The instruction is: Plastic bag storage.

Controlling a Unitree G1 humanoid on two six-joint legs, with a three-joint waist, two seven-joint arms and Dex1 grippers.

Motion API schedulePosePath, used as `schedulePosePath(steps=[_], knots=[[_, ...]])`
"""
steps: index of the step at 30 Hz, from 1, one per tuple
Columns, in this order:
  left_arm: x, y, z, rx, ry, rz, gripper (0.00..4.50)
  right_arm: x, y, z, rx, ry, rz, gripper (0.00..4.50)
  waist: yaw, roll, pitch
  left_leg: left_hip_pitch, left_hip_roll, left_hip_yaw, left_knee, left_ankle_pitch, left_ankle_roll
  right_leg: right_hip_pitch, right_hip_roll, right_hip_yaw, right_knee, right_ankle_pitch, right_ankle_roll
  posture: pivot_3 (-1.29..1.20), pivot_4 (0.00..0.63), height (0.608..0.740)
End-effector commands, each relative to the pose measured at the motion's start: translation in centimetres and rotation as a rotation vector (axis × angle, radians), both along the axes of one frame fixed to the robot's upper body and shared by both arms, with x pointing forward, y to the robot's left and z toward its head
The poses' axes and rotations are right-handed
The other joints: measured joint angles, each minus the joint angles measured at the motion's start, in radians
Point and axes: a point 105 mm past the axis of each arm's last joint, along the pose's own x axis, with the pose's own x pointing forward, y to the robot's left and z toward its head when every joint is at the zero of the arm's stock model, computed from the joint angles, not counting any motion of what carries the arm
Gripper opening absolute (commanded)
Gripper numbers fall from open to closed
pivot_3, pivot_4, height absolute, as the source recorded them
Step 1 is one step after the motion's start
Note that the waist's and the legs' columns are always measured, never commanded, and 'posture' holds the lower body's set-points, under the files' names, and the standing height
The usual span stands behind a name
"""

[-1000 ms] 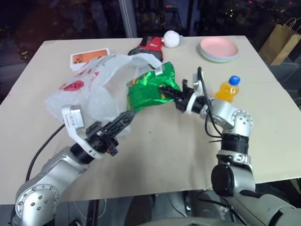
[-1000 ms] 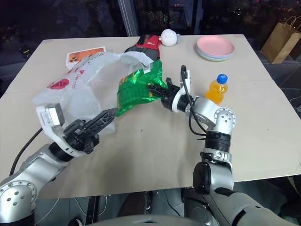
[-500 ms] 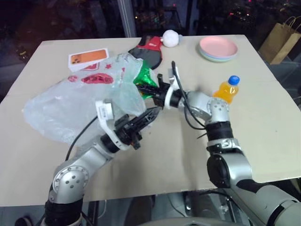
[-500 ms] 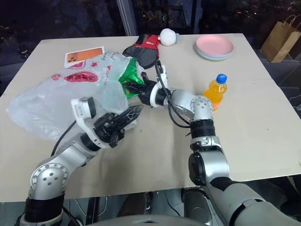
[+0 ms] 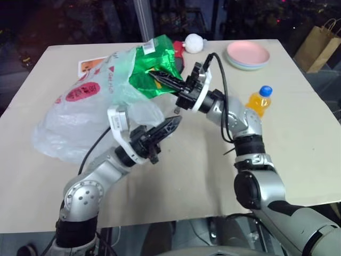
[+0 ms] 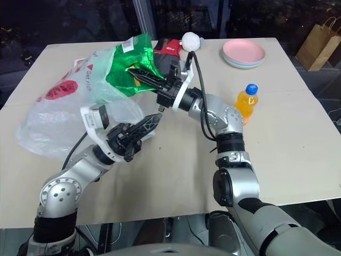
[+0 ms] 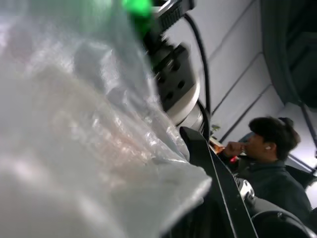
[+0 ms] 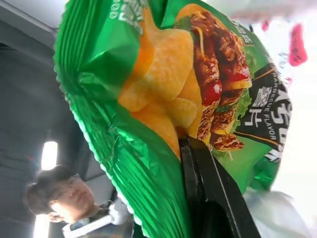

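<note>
The plastic bag (image 5: 74, 112), thin translucent white with red logos, lies bulged on the left of the table, its mouth lifted toward the middle. My left gripper (image 5: 173, 122) is shut on the bag's near rim; the film lies pressed against its black finger (image 7: 218, 173). My right gripper (image 5: 159, 78) is shut on a shiny green snack packet (image 5: 152, 66) and holds it in the air at the bag's mouth. The film veils the packet's left part. The right wrist view shows the packet (image 8: 148, 84) pinched by a finger (image 8: 203, 168).
Stacked pink plates (image 5: 248, 55) sit at the far right, and an orange drink bottle (image 5: 259, 101) stands beside my right arm. A white ball (image 5: 194, 44), a red and black item (image 6: 169, 47) and a card box (image 5: 88, 65) lie at the back. A brown paper bag (image 5: 319, 42) stands off the table. A person (image 7: 270, 158) sits nearby.
My right gripper has lifted the green packet up and to the left, to the bag's mouth. My left gripper has shifted slightly right with the rim, and the bag's mouth has risen.
</note>
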Motion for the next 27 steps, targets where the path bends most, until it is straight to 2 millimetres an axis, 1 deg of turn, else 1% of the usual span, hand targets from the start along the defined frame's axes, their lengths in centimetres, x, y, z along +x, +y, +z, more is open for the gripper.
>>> schedulePosePath(steps=[1,5,8,9,10,12,15,16,18,20,22,24,26,27], knots=[[-0.5,-0.7,0.8,-0.013,-0.046,-0.049,0.00,-1.0,3.3,-3.6,-0.156,0.048,0.035,0.05,-0.004,0.000,0.000,0.000,0.000,0.000,0.000,0.000,0.000,0.000,0.000,0.000,0.000,0.000,0.000,0.00,0.150,0.740],[-1.0,-1.2,1.0,-0.038,-0.048,-0.072,0.00,-1.7,4.6,-5.2,-0.247,-0.001,0.077,0.05,-0.010,0.000,0.000,-0.001,0.000,0.000,0.000,0.000,0.000,-0.001,0.000,0.000,0.000,0.000,0.000,0.00,0.150,0.740],[-1.3,-1.6,0.8,-0.039,-0.046,-0.076,0.00,-2.8,5.4,-5.6,-0.311,-0.122,0.122,0.05,-0.011,0.000,0.000,-0.001,0.000,0.000,0.000,0.000,0.000,-0.001,0.000,0.000,-0.001,0.000,0.000,0.00,0.150,0.740],[-1.2,-1.5,0.7,-0.039,-0.043,-0.068,0.00,-2.8,5.6,-5.7,-0.333,-0.161,0.118,0.58,-0.012,0.000,0.000,-0.001,0.000,0.000,0.000,0.000,0.000,-0.001,0.000,0.000,-0.001,0.000,0.000,0.00,0.150,0.740],[-1.1,-1.4,0.6,-0.040,-0.039,-0.058,0.00,-2.6,5.7,-5.9,-0.350,-0.185,0.107,0.94,-0.012,0.000,0.000,-0.001,0.000,0.000,0.000,0.000,0.000,-0.001,0.000,0.000,0.000,0.000,0.000,0.00,0.150,0.740],[-1.0,-1.2,0.5,-0.047,-0.033,-0.036,0.00,-2.0,5.5,-5.8,-0.343,-0.222,0.064,1.81,-0.012,0.000,0.000,-0.001,0.000,0.000,0.000,0.000,0.000,-0.001,0.000,0.000,0.000,0.000,0.000,0.00,0.150,0.740],[-1.0,-0.7,0.5,-0.060,-0.029,-0.009,0.00,-0.9,4.8,-5.5,-0.325,-0.288,-0.001,3.24,-0.012,0.000,0.000,-0.001,0.000,0.000,0.000,0.000,0.000,-0.001,0.000,0.000,0.000,0.000,0.000,0.00,0.150,0.740],[-1.0,-0.3,0.5,-0.066,-0.027,0.004,0.00,-0.5,4.4,-5.1,-0.305,-0.308,-0.025,3.79,-0.012,0.000,0.000,-0.001,0.000,0.000,0.000,0.000,0.000,-0.001,0.000,0.000,0.000,0.000,0.000,0.00,0.150,0.740],[-1.0,0.4,0.8,-0.082,-0.030,0.038,0.00,-0.1,3.4,-4.8,-0.290,-0.355,-0.055,4.41,-0.011,0.000,0.000,-0.001,0.000,0.000,0.000,0.000,0.000,-0.001,0.000,0.000,0.000,0.000,0.000,0.00,0.150,0.740],[-1.0,1.3,1.3,-0.106,-0.036,0.074,0.00,0.2,2.5,-5.2,-0.330,-0.422,-0.079,4.41,-0.011,0.000,0.000,-0.001,0.000,-0.001,0.000,0.000,0.000,-0.001,0.000,0.000,-0.001,0.000,0.000,0.00,0.150,0.740],[-1.1,2.7,2.3,-0.139,-0.048,0.137,0.00,0.8,1.2,-5.9,-0.390,-0.503,-0.130,4.41,-0.008,0.000,0.000,-0.001,0.000,-0.001,0.000,0.000,0.000,-0.001,0.000,-0.001,-0.001,0.000,0.000,0.00,0.150,0.740],[-1.3,4.0,3.0,-0.163,-0.056,0.188,0.00,1.0,0.1,-6.4,-0.416,-0.530,-0.148,4.41,-0.008,0.000,0.000,-0.001,0.000,-0.001,0.000,0.000,0.000,-0.001,-0.001,-0.001,0.000,0.000,0.000,0.00,0.150,0.740],[-1.8,7.0,3.6,-0.213,-0.054,0.303,0.00,1.5,-2.1,-6.2,-0.433,-0.605,-0.193,4.41,-0.009,0.000,0.000,-0.001,0.000,-0.001,0.000,0.000,0.000,-0.001,-0.001,-0.001,-0.001,0.000,0.000,0.00,0.150,0.740],[-2.3,8.1,3.6,-0.218,-0.051,0.340,0.00,1.9,-3.1,-5.8,-0.440,-0.645,-0.224,4.41,-0.012,0.000,0.000,-0.001,0.000,-0.001,0.000,0.000,0.000,-0.001,-0.001,0.000,-0.001,0.000,0.000,0.00,0.150,0.740]])
